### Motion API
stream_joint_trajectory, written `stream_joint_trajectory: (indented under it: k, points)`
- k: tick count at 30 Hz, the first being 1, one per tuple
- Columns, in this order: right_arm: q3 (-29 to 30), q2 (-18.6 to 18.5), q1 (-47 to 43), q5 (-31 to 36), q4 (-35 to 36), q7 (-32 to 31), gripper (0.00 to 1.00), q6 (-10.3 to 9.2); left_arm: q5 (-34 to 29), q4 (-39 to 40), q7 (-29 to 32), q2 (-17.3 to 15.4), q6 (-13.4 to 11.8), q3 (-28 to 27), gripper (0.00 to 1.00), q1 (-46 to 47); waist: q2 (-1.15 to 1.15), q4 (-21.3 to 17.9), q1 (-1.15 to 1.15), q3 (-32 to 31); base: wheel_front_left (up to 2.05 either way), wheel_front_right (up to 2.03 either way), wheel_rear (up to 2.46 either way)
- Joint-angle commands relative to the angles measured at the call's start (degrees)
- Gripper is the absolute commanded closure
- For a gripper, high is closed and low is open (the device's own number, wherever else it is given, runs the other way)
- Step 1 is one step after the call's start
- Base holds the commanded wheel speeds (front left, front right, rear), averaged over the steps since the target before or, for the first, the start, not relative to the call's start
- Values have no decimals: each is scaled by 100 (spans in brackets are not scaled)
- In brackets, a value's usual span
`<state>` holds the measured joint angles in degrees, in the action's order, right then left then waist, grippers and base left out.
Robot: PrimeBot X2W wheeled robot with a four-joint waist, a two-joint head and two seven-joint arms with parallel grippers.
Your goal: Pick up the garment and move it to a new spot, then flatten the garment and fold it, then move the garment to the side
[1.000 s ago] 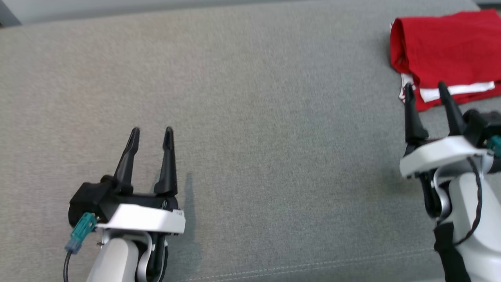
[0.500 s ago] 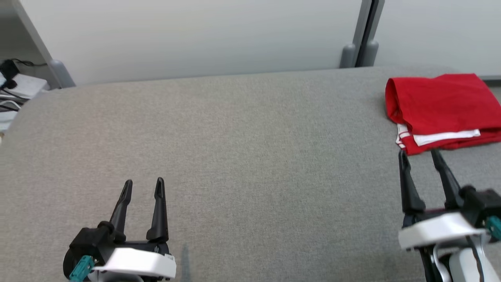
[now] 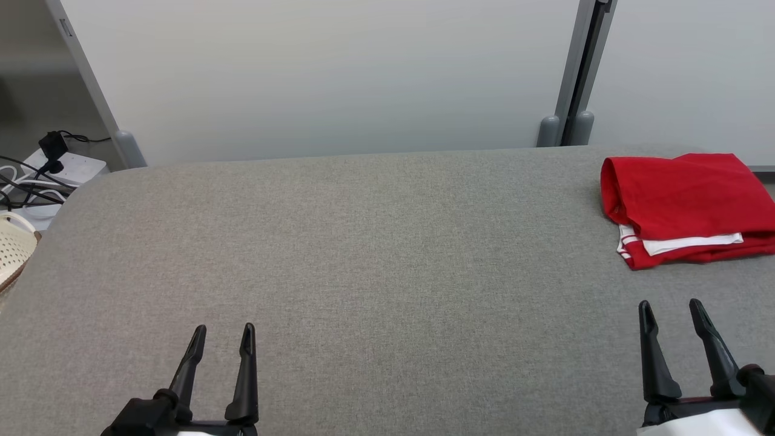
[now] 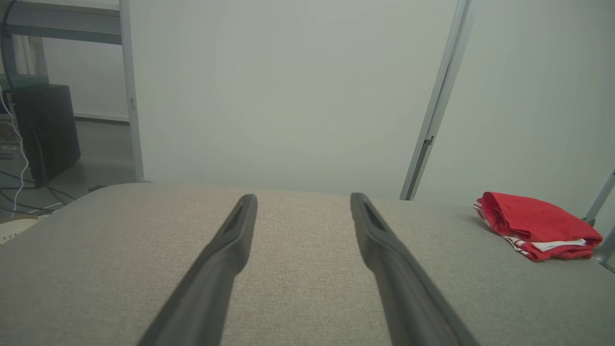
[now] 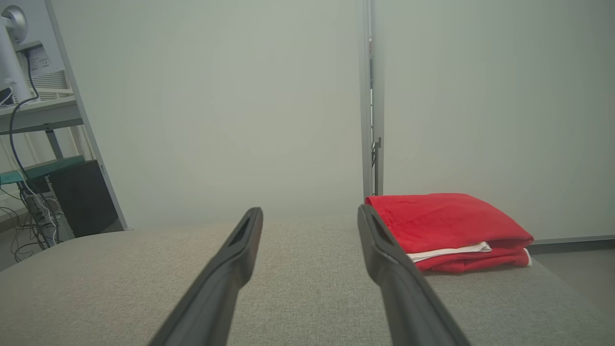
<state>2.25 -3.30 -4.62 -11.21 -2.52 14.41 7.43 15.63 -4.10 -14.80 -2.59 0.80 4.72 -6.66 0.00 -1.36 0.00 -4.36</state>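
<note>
both your left fingers (image 3: 245, 375) and right fingers (image 3: 654, 357) stand open over the near worktop (image 3: 363, 254). the folded red garment (image 3: 684, 200) lies at its far right side, so the last step looks done; you likely need only park the arms.

The left end effector (image 4: 302, 198) is hovering over the grey fabric table (image 4: 96, 250), its two dark fingers (image 4: 226, 259) standing parted with bare table showing between them. The folded red garment (image 4: 535, 225), white trim showing at its edge, is lying at the table's far right, well apart from the fingers. A grey post (image 4: 435, 115) is rising behind.
</note>
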Motion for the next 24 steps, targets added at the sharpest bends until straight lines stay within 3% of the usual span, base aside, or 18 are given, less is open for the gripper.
stream_joint_trajectory:
  k: [1,21,22,24]
  points:
    - [-163,-58,90,-56,162,59,0,6,-88,150,-20,-29,49,-208,0,156,0,0,0,-31,0,0,0]
    - [-178,-79,-15,-234,56,59,0,6,-72,-177,-20,-29,218,-310,0,141,0,20,0,-166,0,0,0]
    - [-50,6,-162,-207,-75,-2,100,0,-19,-328,1,1,172,-110,100,-29,0,20,0,-165,0,0,0]
    - [-70,33,-205,-215,-212,-19,100,0,19,-471,19,24,171,-102,100,-70,0,20,0,-166,0,0,0]
